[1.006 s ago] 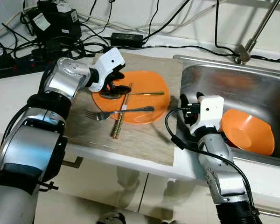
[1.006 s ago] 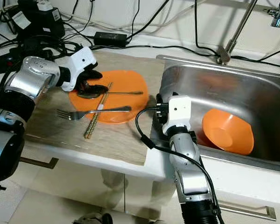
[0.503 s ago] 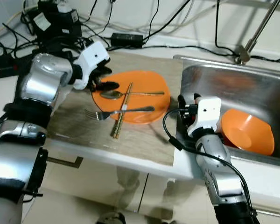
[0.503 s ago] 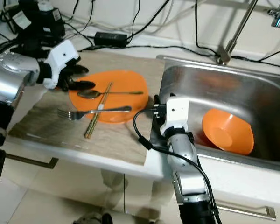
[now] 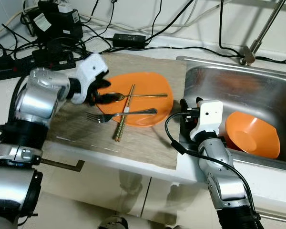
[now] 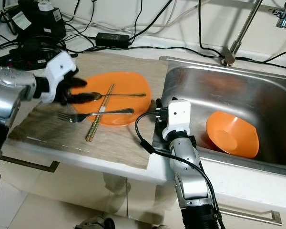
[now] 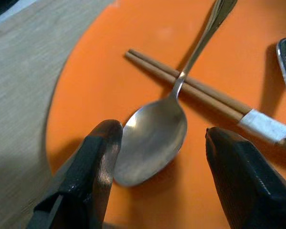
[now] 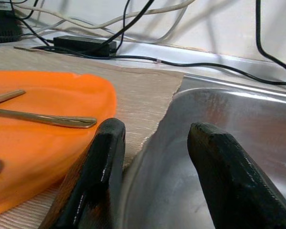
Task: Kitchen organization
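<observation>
Spoon (image 7: 152,140) lay on the orange plate (image 5: 152,90), bowl toward the robot's left, handle crossing over the chopsticks (image 5: 124,114); fork (image 5: 121,114) lay across the plate's near edge, tines out over the mat (image 5: 86,133); plate sat on the mat beside the sink (image 5: 257,86). Left gripper (image 7: 159,181) was at the spoon's bowl, fingers (image 7: 93,176) spread, one on either side of it; one finger was just beside the bowl's rim, contact not resolvable. Right gripper (image 8: 155,176) hovered at the sink's left rim, between plate and basin, fingers spread, nothing between them. Orange bowl (image 5: 252,133) lay tilted in the sink. Cables (image 5: 52,47) and a power strip (image 5: 9,67) lay behind the mat.
</observation>
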You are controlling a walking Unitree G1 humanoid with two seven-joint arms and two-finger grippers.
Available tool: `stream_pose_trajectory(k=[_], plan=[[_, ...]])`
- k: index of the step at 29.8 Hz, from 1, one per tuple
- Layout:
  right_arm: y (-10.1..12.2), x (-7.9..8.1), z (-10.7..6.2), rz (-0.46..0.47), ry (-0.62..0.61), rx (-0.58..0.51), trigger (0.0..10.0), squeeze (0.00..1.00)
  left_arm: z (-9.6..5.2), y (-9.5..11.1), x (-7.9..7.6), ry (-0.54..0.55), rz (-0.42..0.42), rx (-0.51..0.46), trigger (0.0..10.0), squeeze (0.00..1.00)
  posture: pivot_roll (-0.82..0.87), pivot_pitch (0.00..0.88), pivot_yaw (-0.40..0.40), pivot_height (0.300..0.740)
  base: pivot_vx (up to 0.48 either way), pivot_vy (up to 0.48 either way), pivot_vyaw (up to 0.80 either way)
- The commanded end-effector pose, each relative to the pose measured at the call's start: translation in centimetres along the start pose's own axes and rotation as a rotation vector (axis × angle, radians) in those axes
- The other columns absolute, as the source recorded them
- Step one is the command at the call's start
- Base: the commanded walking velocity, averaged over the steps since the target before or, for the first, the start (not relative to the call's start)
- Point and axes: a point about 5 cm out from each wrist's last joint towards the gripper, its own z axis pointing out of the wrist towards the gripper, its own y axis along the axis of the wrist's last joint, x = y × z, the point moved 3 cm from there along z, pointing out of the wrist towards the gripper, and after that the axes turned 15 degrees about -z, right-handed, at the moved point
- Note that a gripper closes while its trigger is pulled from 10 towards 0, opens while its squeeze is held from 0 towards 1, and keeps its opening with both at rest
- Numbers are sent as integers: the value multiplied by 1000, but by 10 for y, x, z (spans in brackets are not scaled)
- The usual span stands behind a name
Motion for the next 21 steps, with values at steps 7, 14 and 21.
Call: stream_pose_trajectory(k=[7, 14, 21], plan=[[1, 0, 1, 0, 1, -8, 10000, 0, -3, -1, -1, 12, 23, 25, 10000, 0, 80, 26, -22, 740, 0, 0, 0], [1, 1, 1, 1, -1, -9, 10000, 0, -1, -4, -5, -4, 36, 40, 10000, 0, 79, 30, -19, 740, 0, 0, 0], [1, 1, 0, 1, -4, -6, 10000, 0, -1, -1, -13, -32, 52, 38, 10000, 0, 79, 34, -15, 740, 0, 0, 0]])
